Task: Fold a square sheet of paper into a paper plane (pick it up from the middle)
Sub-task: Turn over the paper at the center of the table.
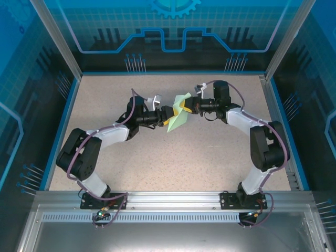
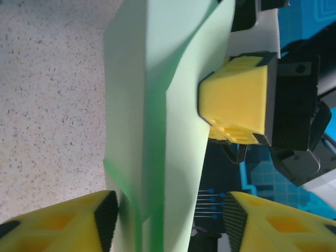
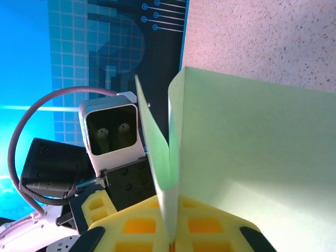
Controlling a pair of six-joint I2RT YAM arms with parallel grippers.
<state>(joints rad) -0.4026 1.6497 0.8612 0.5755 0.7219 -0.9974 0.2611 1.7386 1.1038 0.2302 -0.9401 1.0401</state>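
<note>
Paper from above: lifted over mid-worktop, between left tool and right tool.
Left wrist: left tool half-wide, straddling the creased sheet, not pinching.
Right wrist: right tool clamped on the fold.
Handling: light, floppy, easily creased; pinch along the centre crease.

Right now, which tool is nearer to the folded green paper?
Right. The right tool is shut on the paper at its fold, touching it. The left tool stands open around the paper's other end, not clamping it.
</note>
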